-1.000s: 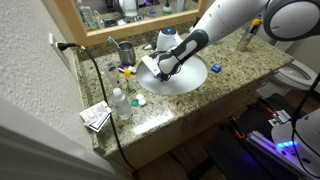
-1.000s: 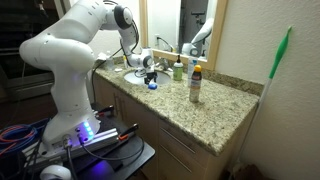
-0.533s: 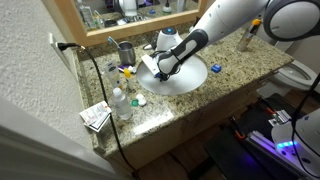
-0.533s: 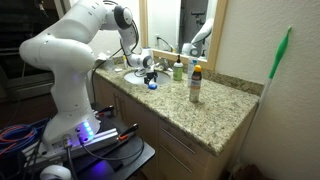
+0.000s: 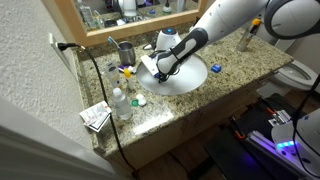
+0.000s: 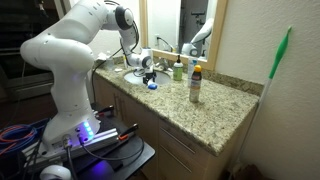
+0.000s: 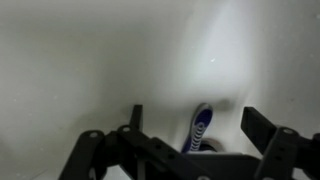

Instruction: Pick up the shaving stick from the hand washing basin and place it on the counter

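In the wrist view the shaving stick, blue and white with a ribbed handle, lies on the white floor of the basin. My gripper is open, its two dark fingers either side of the stick, which sits between them nearer the right finger. In an exterior view my gripper reaches down into the white basin; the stick is hidden by the arm there. In both exterior views the granite counter surrounds the basin.
Clear bottles and a small box stand at one end of the counter. A cup with brushes and a faucet sit behind the basin. Bottles stand on the counter. A black cable runs across.
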Motion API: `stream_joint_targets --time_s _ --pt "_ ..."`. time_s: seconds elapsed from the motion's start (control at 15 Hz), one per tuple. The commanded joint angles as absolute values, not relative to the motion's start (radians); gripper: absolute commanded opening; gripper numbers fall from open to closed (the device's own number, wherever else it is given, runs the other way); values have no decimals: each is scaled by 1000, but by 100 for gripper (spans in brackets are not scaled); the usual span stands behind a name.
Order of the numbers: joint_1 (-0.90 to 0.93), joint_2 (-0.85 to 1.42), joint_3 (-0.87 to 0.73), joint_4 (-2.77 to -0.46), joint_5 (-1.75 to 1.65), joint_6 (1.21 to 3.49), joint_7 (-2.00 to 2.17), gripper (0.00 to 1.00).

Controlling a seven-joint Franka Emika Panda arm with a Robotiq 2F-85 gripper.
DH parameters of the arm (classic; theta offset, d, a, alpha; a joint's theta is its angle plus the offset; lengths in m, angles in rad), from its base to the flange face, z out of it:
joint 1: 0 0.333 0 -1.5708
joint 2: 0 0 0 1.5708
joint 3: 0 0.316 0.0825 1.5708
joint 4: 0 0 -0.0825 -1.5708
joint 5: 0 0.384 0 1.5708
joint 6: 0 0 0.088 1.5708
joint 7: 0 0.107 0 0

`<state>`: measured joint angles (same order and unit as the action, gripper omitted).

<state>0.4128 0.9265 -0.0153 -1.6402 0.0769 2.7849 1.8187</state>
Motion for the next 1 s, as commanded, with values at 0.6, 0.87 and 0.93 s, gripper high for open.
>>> stream_joint_targets --time_s 0.6,0.87,0.93 --pt "581 1049 -240 -1581 20 2917 1992 100" --pt "506 958 -138 -1632 53 2852 1909 71" --pt "487 953 -119 -1635 61 2843 1901 68"
